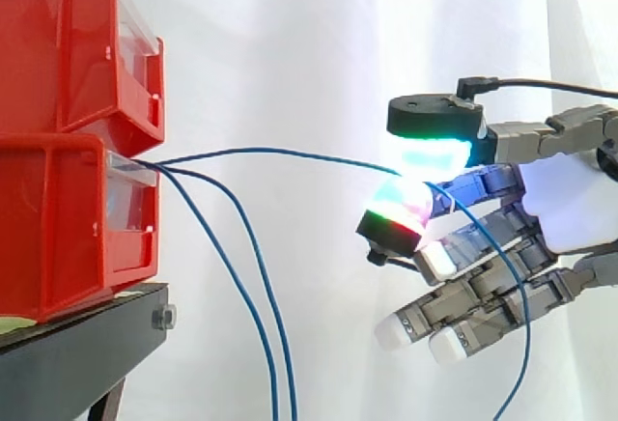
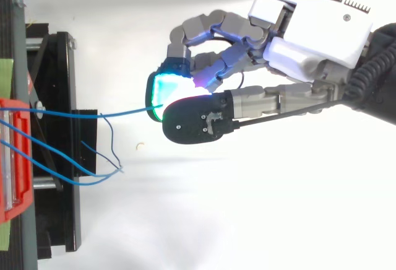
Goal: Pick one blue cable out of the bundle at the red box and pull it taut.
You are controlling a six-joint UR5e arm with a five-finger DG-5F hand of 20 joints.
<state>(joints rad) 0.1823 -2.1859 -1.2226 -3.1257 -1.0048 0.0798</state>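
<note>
My hand pinches one blue cable between glowing pads, well apart from the front edge of the red box. The cable runs almost straight; I judge a little more pull is left. The other cables hang loose.

Bright, even light was cast throughout. The white curtain was shaded only faintly along its folds in the side view, and the ground in the top view was burnt out to glare. A cyan-green glow was given off by the fingertips of the hand around the pinched blue cable.
</note>
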